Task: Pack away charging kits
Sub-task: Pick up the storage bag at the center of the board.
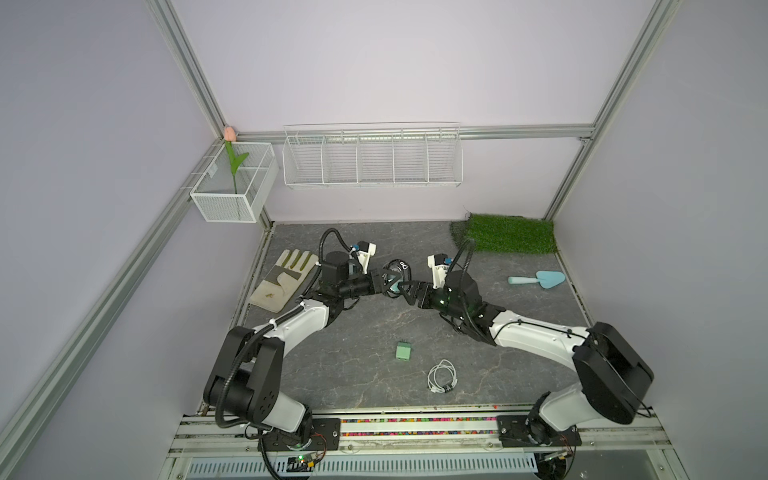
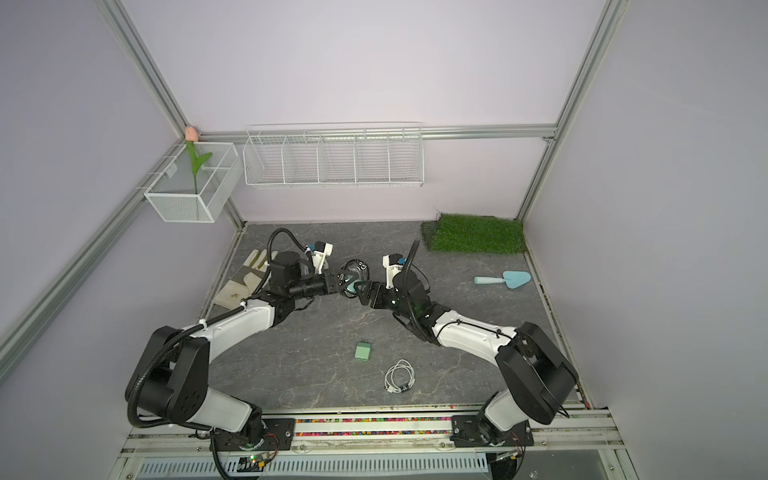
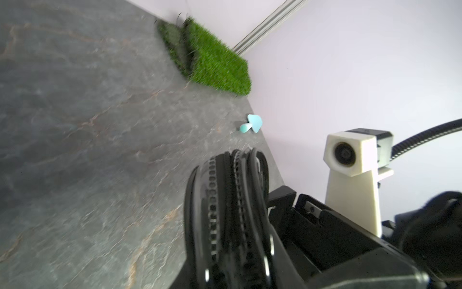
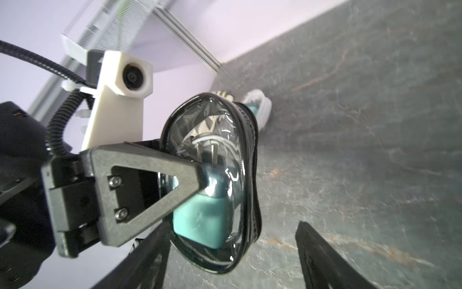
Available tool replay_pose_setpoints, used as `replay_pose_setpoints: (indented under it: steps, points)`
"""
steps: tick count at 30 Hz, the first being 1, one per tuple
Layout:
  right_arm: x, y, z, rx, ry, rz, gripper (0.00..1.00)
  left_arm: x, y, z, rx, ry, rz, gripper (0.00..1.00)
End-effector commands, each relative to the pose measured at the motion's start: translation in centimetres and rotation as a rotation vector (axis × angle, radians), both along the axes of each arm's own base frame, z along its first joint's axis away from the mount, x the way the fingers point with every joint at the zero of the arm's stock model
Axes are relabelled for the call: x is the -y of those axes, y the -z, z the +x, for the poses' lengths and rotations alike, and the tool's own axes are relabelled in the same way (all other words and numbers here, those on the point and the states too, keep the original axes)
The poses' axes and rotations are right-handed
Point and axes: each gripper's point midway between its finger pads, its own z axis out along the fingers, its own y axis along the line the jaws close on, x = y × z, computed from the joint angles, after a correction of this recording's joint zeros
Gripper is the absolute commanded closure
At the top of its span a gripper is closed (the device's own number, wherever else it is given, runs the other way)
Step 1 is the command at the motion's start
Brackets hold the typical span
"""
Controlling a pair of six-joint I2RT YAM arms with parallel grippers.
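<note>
1. Pinching the black-rimmed case (image 1: 400,269), the left gripper (image 1: 385,284) is clamped on it just below the middle of the frame in both top views. In the right wrist view one triangular finger (image 4: 142,156) presses against the clear face, and the case stands on edge.
2. Inside that case sits a teal packed charger (image 4: 200,222), its metal prongs pointing toward a white packed cable (image 4: 210,138) curled behind the clear plastic.
3. The right gripper (image 1: 406,292) meets the case from the right of it, jaws spread wide and grasping nothing. Whether either finger touches the rim cannot be told.
4. A loose charger block (image 1: 403,350) lies on the grey table (image 1: 332,374) below the frame's centre, well apart from both grippers.
5. A loose coiled cable (image 1: 442,376) lies near that block, to its lower right, not touching it.
6. A white-rimmed case (image 4: 258,105) lies on the table beyond the held one in the right wrist view, with teal showing inside.
7. A light-blue trowel (image 1: 538,279) lies at the table's right side, a grass mat (image 1: 509,232) in its upper right corner, and a glove (image 1: 284,282) at its left edge.
</note>
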Motion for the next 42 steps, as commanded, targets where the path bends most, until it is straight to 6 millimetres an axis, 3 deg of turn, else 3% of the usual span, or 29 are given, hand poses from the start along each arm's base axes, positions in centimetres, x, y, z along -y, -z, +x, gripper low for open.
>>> replay_pose_setpoints:
  steps: [1,4,7,12,18,24,32,35,39,41,42]
  points:
    - [-0.4,-4.5,-1.3,0.109,-0.092,0.141,0.16,0.7,-5.7,-1.0,0.136,0.055,-0.078,0.81]
    - [0.1,-6.9,-1.9,0.156,-0.11,0.205,0.15,0.9,-8.6,-2.6,0.192,0.092,-0.127,0.81]
    - [0.7,-9.0,-2.2,0.198,-0.121,0.269,0.13,0.8,-10.1,-3.9,0.234,0.101,-0.135,0.8]
    - [0.6,-11.6,-3.2,0.242,-0.168,0.329,0.11,0.8,-10.5,-5.2,0.259,0.107,-0.132,0.79]
    - [-0.2,-13.2,-3.6,0.247,-0.222,0.41,0.11,1.4,-11.0,-6.1,0.272,0.149,-0.174,0.79]
    - [-1.1,-13.7,-3.8,0.243,-0.242,0.392,0.3,1.9,-11.1,-6.4,0.285,0.184,-0.187,0.79]
    - [-1.2,-15.1,-3.5,0.264,-0.25,0.408,0.37,2.0,-10.4,-7.1,0.296,0.22,-0.187,0.79]
    - [-1.5,-13.9,-3.1,0.224,-0.243,0.386,0.48,2.0,-10.5,-7.4,0.305,0.228,-0.196,0.78]
    - [-1.6,-13.2,-2.7,0.203,-0.23,0.372,0.64,1.8,-10.7,-7.5,0.322,0.218,-0.194,0.56]
    - [-1.4,-12.7,-2.5,0.189,-0.212,0.352,0.65,1.7,-10.7,-7.7,0.324,0.22,-0.195,0.45]
    - [-1.4,-13.9,-2.3,0.212,-0.203,0.359,0.66,1.7,-10.8,-7.8,0.325,0.219,-0.197,0.42]
